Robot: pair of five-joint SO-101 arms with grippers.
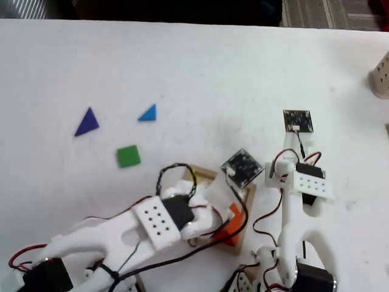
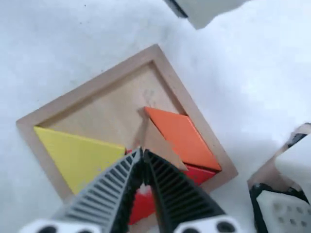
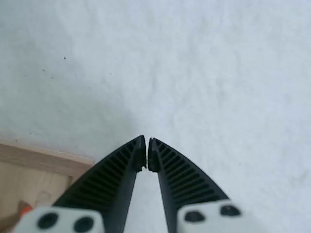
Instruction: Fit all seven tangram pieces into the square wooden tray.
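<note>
The square wooden tray (image 2: 97, 87) holds a yellow triangle (image 2: 77, 155), an orange parallelogram (image 2: 182, 136) and a red piece (image 2: 141, 204). My left gripper (image 2: 144, 154) hangs shut just above the tray, over the spot where these pieces meet, with nothing between its fingers. From above, the left arm (image 1: 158, 222) covers most of the tray (image 1: 204, 173). My right gripper (image 3: 146, 146) is shut over bare table just beside a tray corner (image 3: 43, 159). Loose on the table to the left lie a dark blue triangle (image 1: 87, 121), a light blue triangle (image 1: 148, 113) and a green square (image 1: 128, 156).
The right arm (image 1: 304, 182) stands close to the tray's right side, and parts of it (image 2: 286, 194) show in the left wrist view. A pale wooden object (image 1: 382, 76) sits at the table's right edge. Open white table lies beyond the loose pieces.
</note>
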